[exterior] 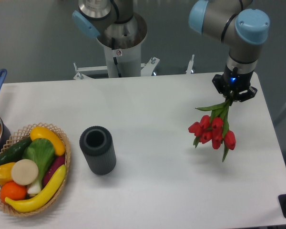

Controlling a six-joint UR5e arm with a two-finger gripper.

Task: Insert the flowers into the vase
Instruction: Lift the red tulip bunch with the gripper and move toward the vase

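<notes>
1. Flowers (212, 130), a bunch of red tulip buds on green stems, hang heads-down over the table's right side, gripped by the stems.
2. The black two-finger gripper (234, 93) is closed on those stems.
3. The dark grey ribbed cylindrical vase (98, 150) stands upright, well apart to the left.
4. Risk: buds lead, so they may jam at the mouth, or the stems could tip the vase.
5. The white table (152, 105) also carries a wicker basket (66, 150) of fake produce at its left edge.
</notes>
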